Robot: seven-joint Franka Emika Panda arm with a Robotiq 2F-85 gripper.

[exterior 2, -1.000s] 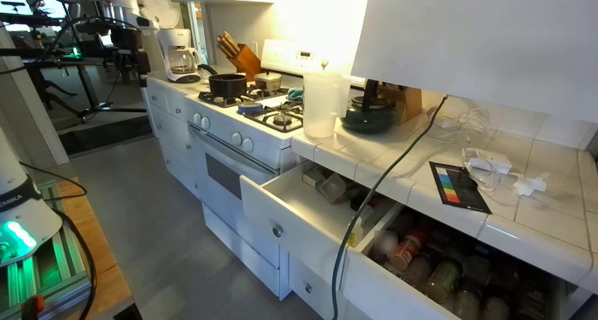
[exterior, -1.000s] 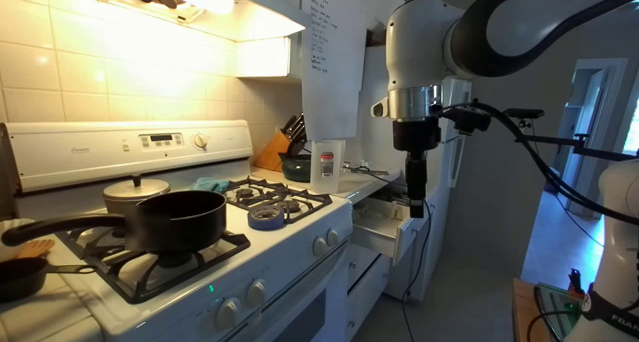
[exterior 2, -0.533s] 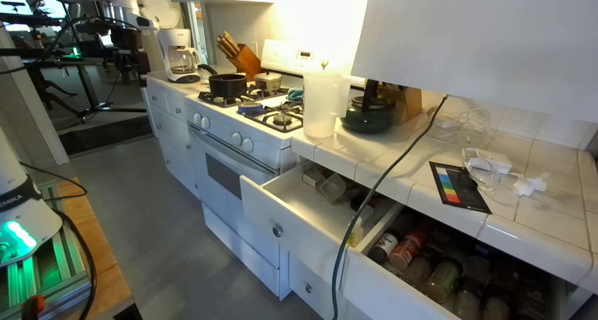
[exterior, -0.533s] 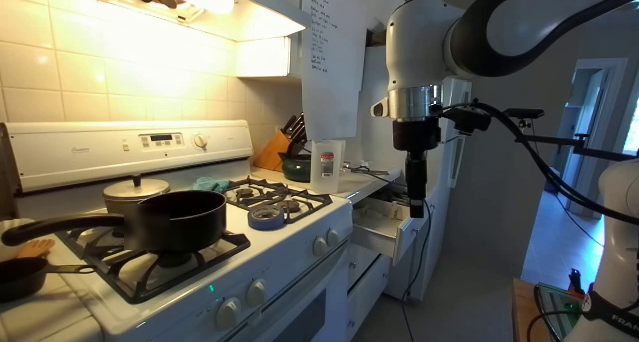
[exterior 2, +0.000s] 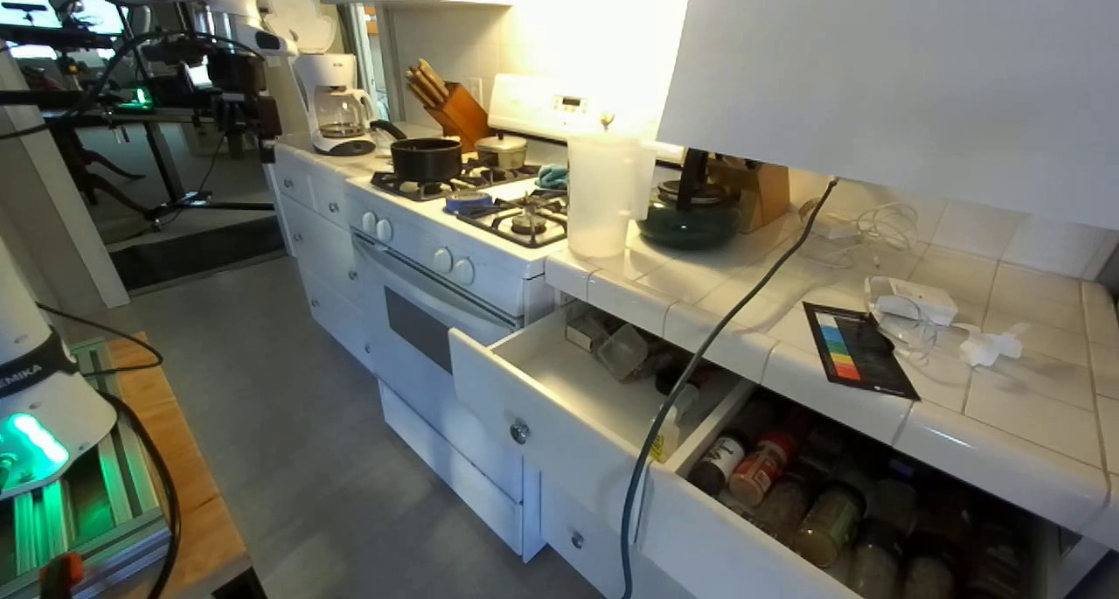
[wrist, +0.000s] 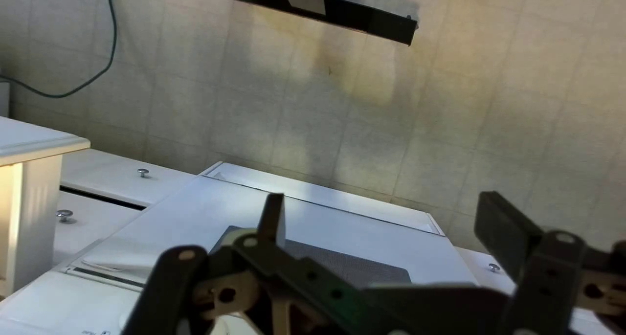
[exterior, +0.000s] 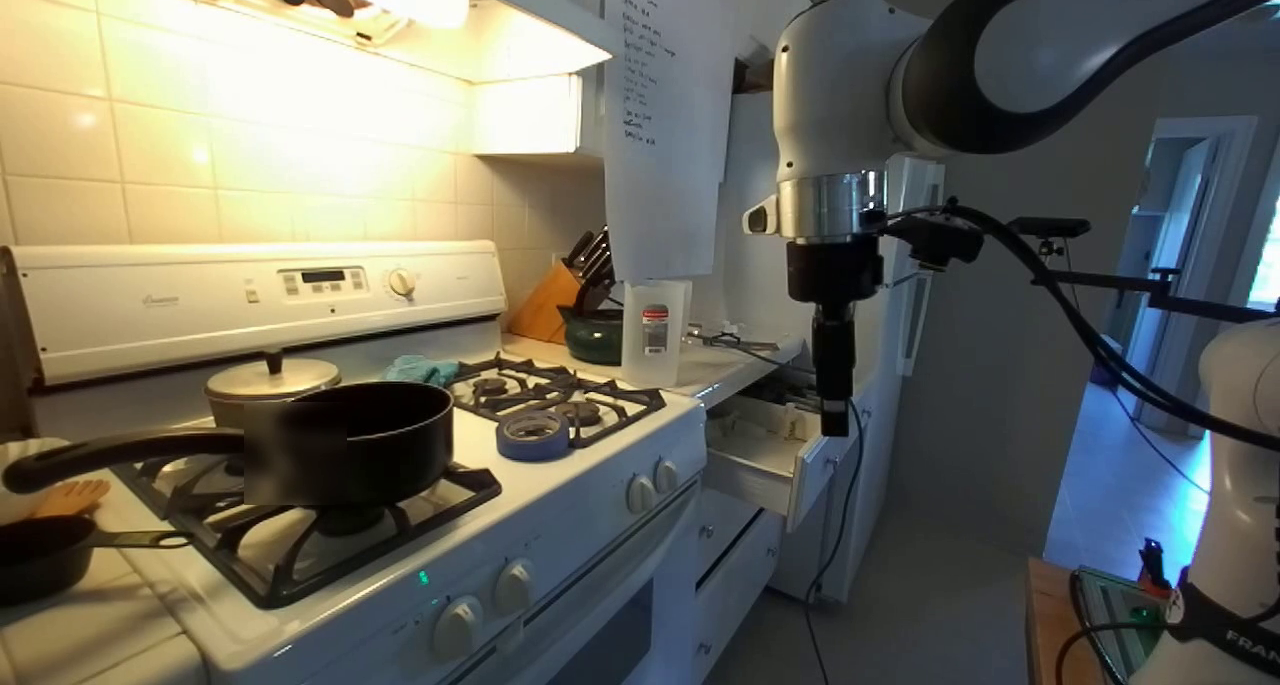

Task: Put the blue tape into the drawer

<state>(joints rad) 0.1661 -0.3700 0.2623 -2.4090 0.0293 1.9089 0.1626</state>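
Blue tape [exterior: 534,449]: lies flat on the white gas stove [exterior: 545,479], hole facing up, axis upright. Being a ring, it reads as wide one way as another. We find it near the stove's front edge, between the two black burner grates [exterior: 380,539].

Clock centred on the tape. In an exterior view we log the black saucepan [exterior: 390,450] at nine, handle also to nine; lidded pot [exterior: 268,380] beyond it; teal cloth [exterior: 420,370] at ten; handwritten sheet [exterior: 665,165] hanging at one. Whether the tape touches the one-o'clock grate we cannot tell. Gripper [wrist: 386,210] at three, aimed downward, well apart from the tape. In the wrist view it is spread wide, oven door [wrist: 342,232] showing across the gap.

In an exterior view we place the drawer [exterior 2: 568,450] at five: pulled out, white front, pale bottom, small containers [exterior 2: 622,351] toward its back. Just beside it, a spice drawer [exterior 2: 717,548] full of jars [exterior 2: 826,520].

Surface and room, same view: white tiled counter [exterior 2: 673,286] running toward four, bearing a translucent pitcher [exterior 2: 603,201] and dark-green kettle [exterior 2: 691,225] at three, colour card [exterior 2: 874,361] at four. Knife block [exterior 2: 459,114] at twelve, coffee maker [exterior 2: 328,76] at ten, grey floor [exterior 2: 262,389] toward eight.
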